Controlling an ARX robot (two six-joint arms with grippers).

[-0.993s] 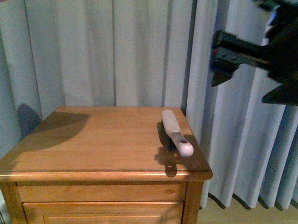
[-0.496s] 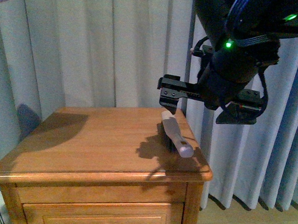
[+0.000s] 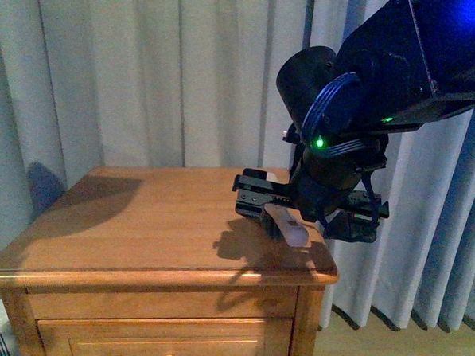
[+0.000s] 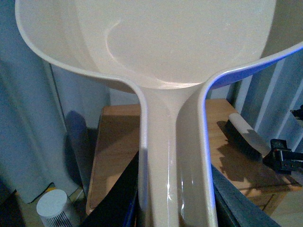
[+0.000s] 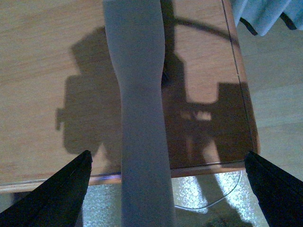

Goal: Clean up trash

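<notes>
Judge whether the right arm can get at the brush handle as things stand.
Probably yes. The right tool is open over the brush, whose handle runs between its spread fingers in the right wrist view. Nothing else on the cabinet top blocks it.

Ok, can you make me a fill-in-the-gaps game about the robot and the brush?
The white brush lies on the wooden nightstand near its ____ edge.
The right gripper hangs over the brush with its jaws ____.
The left gripper holds a beige ____ by the handle.
Missing words: right; open; dustpan.
</notes>
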